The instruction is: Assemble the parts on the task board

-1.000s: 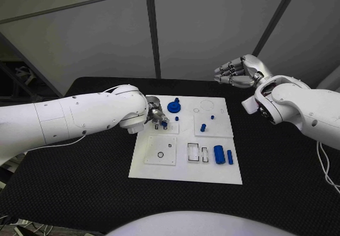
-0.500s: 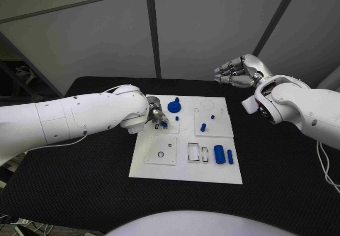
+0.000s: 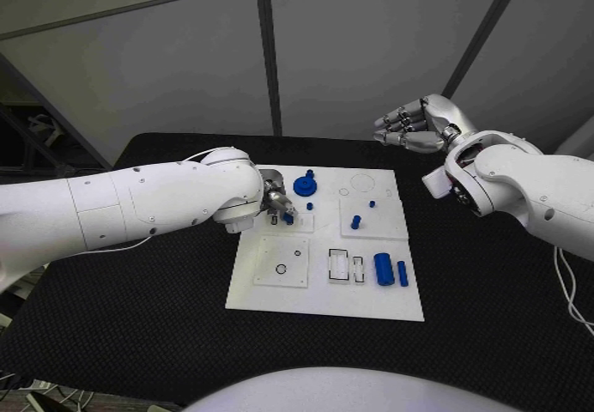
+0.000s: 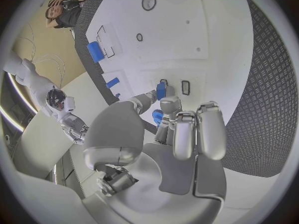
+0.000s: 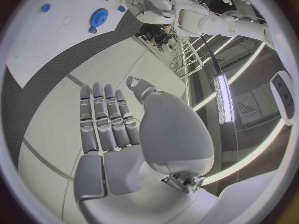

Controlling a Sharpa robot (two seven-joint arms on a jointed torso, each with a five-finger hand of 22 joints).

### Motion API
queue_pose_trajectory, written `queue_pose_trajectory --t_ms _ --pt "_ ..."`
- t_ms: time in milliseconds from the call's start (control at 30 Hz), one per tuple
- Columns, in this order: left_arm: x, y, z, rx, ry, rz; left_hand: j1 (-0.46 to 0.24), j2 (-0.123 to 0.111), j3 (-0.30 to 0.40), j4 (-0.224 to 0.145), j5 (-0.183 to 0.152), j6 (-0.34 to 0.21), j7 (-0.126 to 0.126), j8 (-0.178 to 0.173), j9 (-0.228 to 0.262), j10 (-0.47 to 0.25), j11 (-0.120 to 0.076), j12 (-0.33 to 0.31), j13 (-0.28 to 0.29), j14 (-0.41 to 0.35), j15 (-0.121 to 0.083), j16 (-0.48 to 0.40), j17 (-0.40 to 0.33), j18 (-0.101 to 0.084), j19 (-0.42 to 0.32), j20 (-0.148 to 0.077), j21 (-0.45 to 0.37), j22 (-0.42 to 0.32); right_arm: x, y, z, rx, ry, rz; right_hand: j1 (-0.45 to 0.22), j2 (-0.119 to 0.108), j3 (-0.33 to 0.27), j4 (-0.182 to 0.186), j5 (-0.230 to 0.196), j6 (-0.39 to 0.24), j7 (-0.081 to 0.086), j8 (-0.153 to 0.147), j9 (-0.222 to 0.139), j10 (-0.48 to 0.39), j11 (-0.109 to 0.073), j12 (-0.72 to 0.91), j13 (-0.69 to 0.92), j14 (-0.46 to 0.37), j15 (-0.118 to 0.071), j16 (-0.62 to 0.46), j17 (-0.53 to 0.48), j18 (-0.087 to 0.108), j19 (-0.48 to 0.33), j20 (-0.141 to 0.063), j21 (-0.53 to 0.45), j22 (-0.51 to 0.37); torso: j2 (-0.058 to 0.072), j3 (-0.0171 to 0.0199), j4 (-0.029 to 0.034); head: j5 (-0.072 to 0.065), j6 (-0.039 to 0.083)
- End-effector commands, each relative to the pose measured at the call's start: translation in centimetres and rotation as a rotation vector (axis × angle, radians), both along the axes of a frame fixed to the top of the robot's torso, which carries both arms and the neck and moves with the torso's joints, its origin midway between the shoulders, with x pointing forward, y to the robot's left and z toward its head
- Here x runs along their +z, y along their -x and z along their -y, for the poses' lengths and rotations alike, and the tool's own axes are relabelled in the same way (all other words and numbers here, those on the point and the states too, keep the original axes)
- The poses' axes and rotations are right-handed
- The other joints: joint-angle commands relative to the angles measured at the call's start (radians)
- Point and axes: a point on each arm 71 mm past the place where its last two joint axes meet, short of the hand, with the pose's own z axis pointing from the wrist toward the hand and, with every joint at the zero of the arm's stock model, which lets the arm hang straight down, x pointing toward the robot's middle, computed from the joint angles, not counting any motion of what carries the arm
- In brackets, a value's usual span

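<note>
The white task board [image 3: 324, 292] lies mid-table. My left hand [image 3: 275, 204] is low over the board's upper-left square and pinches a small blue part [image 3: 287, 218] between thumb and fingertips. In the left wrist view that small blue part [image 4: 161, 90] stands on end at a small rectangular slot, beside a second slot [image 4: 186, 87]. A blue gear [image 3: 303, 184] sits just beyond the hand. Two blue pegs [image 3: 355, 222] stand on the upper-right square. A blue cylinder [image 3: 383, 269] and a thin blue bar [image 3: 401, 273] lie at the board's right edge. My right hand [image 3: 415, 124] hangs high at the back right, fingers straight, holding nothing.
A black textured mat [image 3: 495, 292] covers the table round the board. The lower-left square plate [image 3: 282, 262] carries a small ring hole, and outlined rectangular recesses [image 3: 338, 264] lie beside it. The right wrist view shows the blue gear [image 5: 98, 17] and my left hand [image 5: 146, 0] far off.
My left arm has eased slightly to the right; its hand stays at the same slot with the blue part. The right hand has not moved.
</note>
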Motion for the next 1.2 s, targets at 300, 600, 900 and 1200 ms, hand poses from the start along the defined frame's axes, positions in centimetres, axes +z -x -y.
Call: queue_pose_trajectory --t_ms 300,600,900,1200 --pt "-0.11 0.06 0.01 -0.016 -0.036 -0.020 -0.007 0.005 0.153 -0.143 0.003 0.000 -0.008 0.007 0.001 0.013 -0.007 0.003 0.000 0.098 -0.009 0.003 0.242 -0.148 0.014 0.001 0.008 0.019 0.16 0.00 -0.14 0.012 0.001 0.006 -0.009 -0.003 -0.007 0.000 0.003 0.002 0.007 -0.003 0.000 -0.002 0.009 -0.005 -0.001 -0.001 0.007 -0.007 -0.002 0.011 0.010 0.000 -0.007 -0.004 0.000 0.0002 -0.0001 -0.001 -0.004" --pt "-0.17 0.07 0.01 -0.023 -0.049 -0.028 -0.011 0.003 0.154 -0.142 0.002 0.001 -0.009 0.010 0.001 0.016 -0.008 0.006 0.002 0.098 -0.010 0.003 0.242 -0.149 0.015 0.000 0.010 0.022 0.14 0.01 -0.17 0.015 0.001 0.005 -0.009 -0.003 -0.007 0.000 0.003 0.002 0.007 -0.003 0.000 -0.002 0.009 -0.005 -0.001 -0.001 0.007 -0.007 -0.002 0.011 0.010 0.000 -0.007 -0.004 0.000 0.0002 -0.0004 0.001 -0.007" --pt "-0.21 -0.01 0.03 -0.023 -0.053 -0.031 -0.011 0.003 0.154 -0.142 0.002 0.001 -0.009 0.011 0.001 0.016 -0.008 0.007 0.002 0.098 -0.010 0.003 0.242 -0.149 0.015 0.000 0.010 0.022 0.14 0.02 -0.17 0.016 0.001 0.004 -0.009 -0.003 -0.007 0.000 0.003 0.002 0.007 -0.003 0.000 -0.002 0.009 -0.005 -0.001 -0.001 0.007 -0.007 -0.002 0.011 0.010 0.000 -0.007 -0.004 0.000 0.0003 -0.0003 0.001 -0.008" --pt "-0.24 -0.09 0.08 -0.026 -0.056 -0.035 -0.031 -0.004 0.144 -0.131 -0.001 0.006 -0.015 0.021 -0.003 0.023 -0.012 0.015 0.006 0.098 -0.013 0.003 0.243 -0.150 0.018 -0.003 0.014 0.029 0.14 0.03 -0.15 0.016 0.002 0.003 -0.009 -0.002 -0.008 0.001 0.004 0.002 0.007 -0.003 0.000 -0.002 0.009 -0.005 -0.001 -0.001 0.008 -0.007 -0.002 0.011 0.011 0.000 -0.008 -0.005 0.000 0.0005 -0.0002 0.000 -0.009"
